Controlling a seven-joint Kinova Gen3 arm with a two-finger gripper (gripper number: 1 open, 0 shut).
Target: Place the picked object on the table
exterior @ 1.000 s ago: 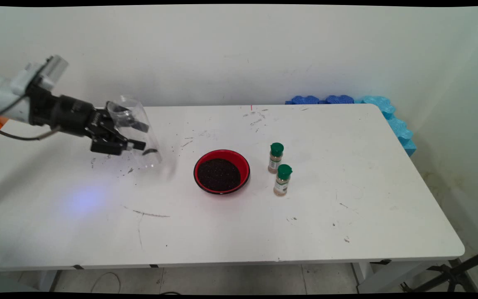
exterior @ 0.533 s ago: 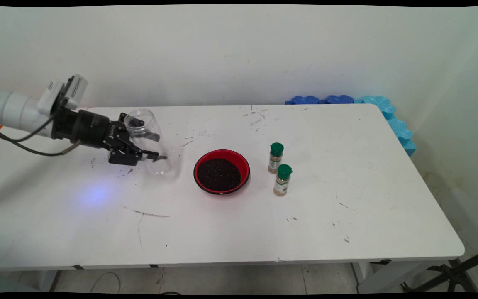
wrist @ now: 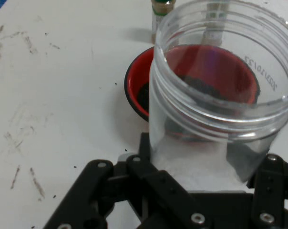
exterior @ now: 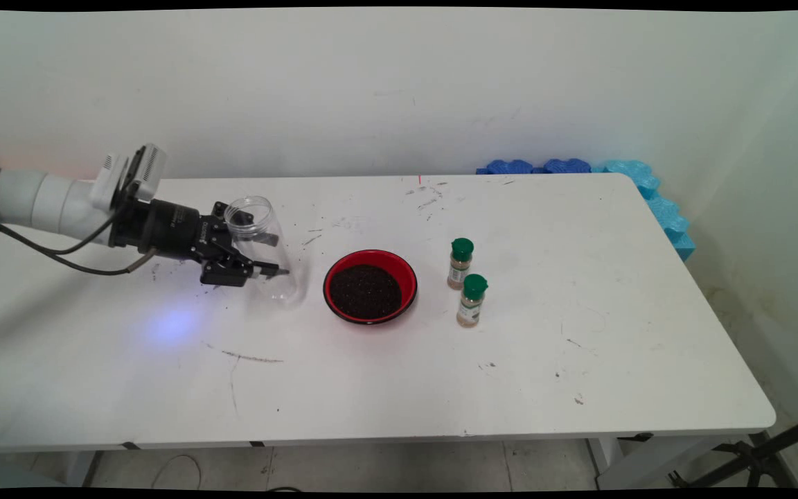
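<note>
Gripper [exterior: 264,260] pinches clear empty jar [exterior: 260,244] by its sides, upright, base at or just above white table [exterior: 399,374]. Red bowl [exterior: 370,285] of dark grains just beyond; keep jar level, clear of bowl rim. Two green-capped shakers [exterior: 467,283] farther

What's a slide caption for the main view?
Gripper holds an empty clear jar beside a red bowl of dark grains.

A row of digits was printed on the wall of the clear, open-topped plastic jar [wrist: 220,100], at the right of the hand view; seen reversed through the plastic, it could not be read with certainty. No other legible text.
</note>
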